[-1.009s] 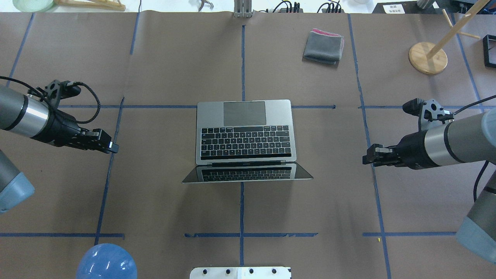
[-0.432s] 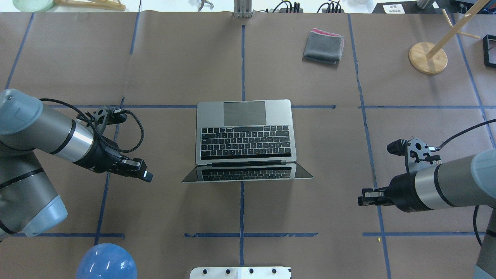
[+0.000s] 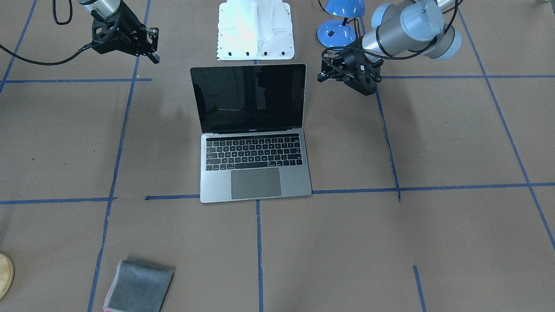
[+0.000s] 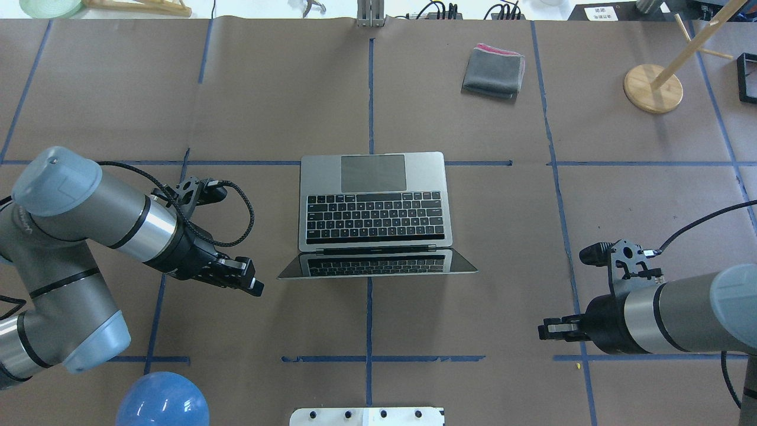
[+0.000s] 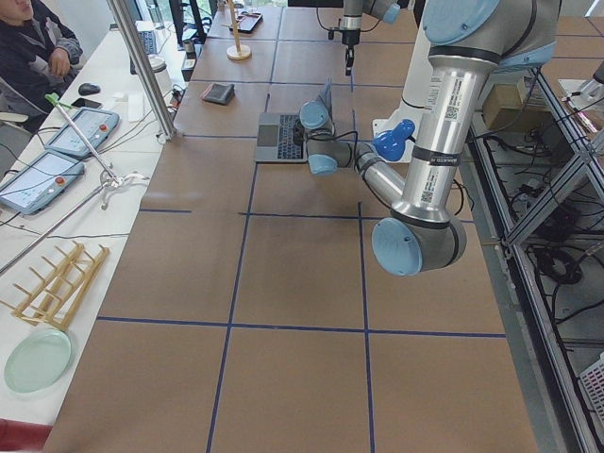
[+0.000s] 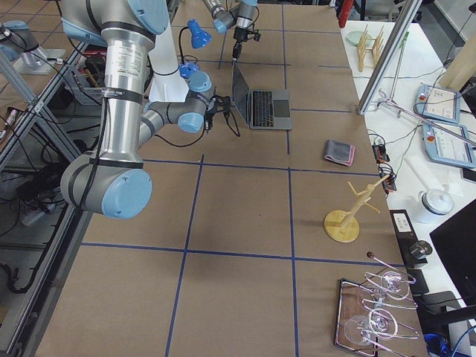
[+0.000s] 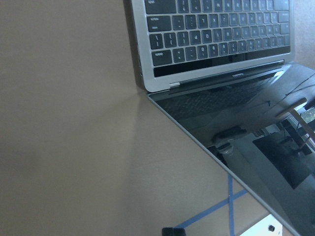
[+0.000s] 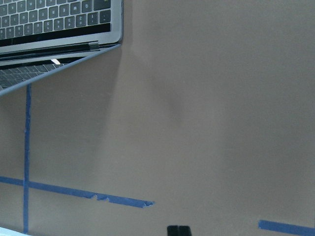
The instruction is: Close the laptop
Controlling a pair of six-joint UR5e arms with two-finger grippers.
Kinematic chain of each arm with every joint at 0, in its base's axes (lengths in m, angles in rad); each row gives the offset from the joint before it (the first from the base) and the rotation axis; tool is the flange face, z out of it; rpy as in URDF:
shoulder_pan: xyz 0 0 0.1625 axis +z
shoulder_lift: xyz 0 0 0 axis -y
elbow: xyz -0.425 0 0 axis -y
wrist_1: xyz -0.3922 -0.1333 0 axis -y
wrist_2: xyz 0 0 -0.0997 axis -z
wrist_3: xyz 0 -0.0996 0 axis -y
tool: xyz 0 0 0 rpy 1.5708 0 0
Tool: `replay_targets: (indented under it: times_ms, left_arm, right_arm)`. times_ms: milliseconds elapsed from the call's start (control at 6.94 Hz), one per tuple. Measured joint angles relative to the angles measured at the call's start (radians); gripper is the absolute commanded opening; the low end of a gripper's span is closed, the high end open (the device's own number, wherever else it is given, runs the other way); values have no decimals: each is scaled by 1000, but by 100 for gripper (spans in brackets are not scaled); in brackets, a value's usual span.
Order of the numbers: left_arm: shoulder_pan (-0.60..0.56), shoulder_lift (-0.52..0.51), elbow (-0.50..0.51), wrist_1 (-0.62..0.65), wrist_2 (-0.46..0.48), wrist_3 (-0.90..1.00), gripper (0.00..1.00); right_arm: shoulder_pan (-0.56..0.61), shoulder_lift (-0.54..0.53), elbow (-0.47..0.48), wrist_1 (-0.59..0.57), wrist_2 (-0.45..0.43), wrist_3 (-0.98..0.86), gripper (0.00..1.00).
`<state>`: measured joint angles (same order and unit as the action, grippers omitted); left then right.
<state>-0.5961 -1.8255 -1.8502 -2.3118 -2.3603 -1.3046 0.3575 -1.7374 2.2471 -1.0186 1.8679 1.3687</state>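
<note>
My left gripper (image 4: 256, 289) and right gripper (image 4: 542, 330) are squeezed shut, empty, either side of the open, thin grey metal laptop (image 4: 375, 214).

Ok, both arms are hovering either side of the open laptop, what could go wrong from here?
1. The left end effector hangs close beside the lid; a sideways swing could knock the laptop askew instead of folding it.
2. Nothing pins the base, so pushing the lid might slide it across the paper.
3. The right end effector sits far off, probably too distant to steady it.
</note>
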Motion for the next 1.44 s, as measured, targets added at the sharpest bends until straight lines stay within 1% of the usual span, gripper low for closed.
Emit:
replay_targets:
  times_ms: [288, 432, 865, 1441]
  left_arm:
    - [11, -44, -1, 1, -3, -63, 0]
    - [12, -48, -11, 2, -10, -77, 0]
    - [13, -42, -53, 4, -34, -86, 0]
    - [13, -44, -62, 5, -37, -87, 0]
  right_arm:
    - [-25, 19, 3, -1, -44, 29, 0]
    - [-28, 32, 3, -2, -53, 34, 0]
    - [-29, 59, 2, -5, -62, 36, 0]
    - [-17, 110, -10, -11, -63, 36, 0]
